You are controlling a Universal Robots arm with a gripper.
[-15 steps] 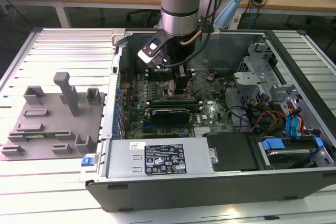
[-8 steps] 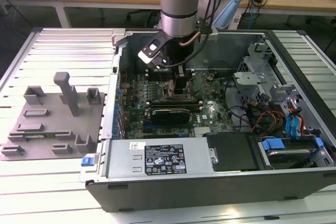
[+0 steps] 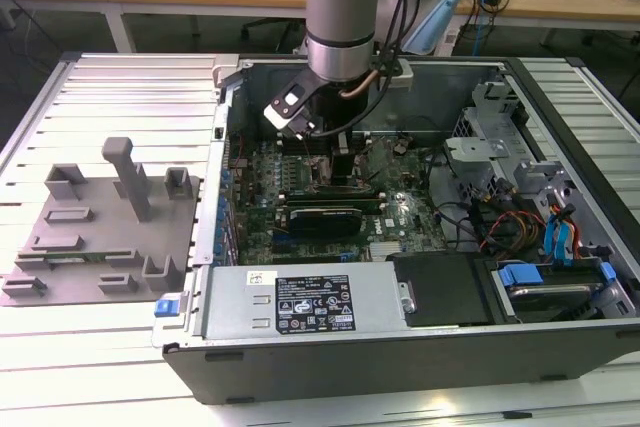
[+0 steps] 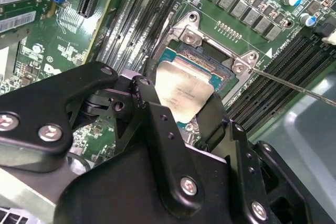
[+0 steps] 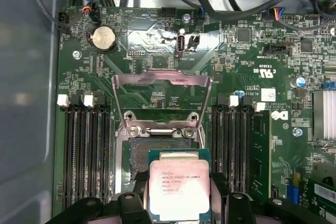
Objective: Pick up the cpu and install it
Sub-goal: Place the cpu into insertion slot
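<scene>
With the gripper [image 5: 179,203] closed on two opposite edges, held the cpu [image 5: 178,184] just over the open socket [image 5: 137,157] of the green motherboard [image 5: 157,51]. Judged it light, stiff, slick-topped and fragile underneath; best taken by the rim only, never squeezed hard.

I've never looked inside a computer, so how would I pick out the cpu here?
Look in the open computer case for the green motherboard, then its dark metal-framed socket between the black memory slots. The cpu is the small flat square held by the end effector at that socket; its pale silver top stands out from the dark parts around it.
</scene>
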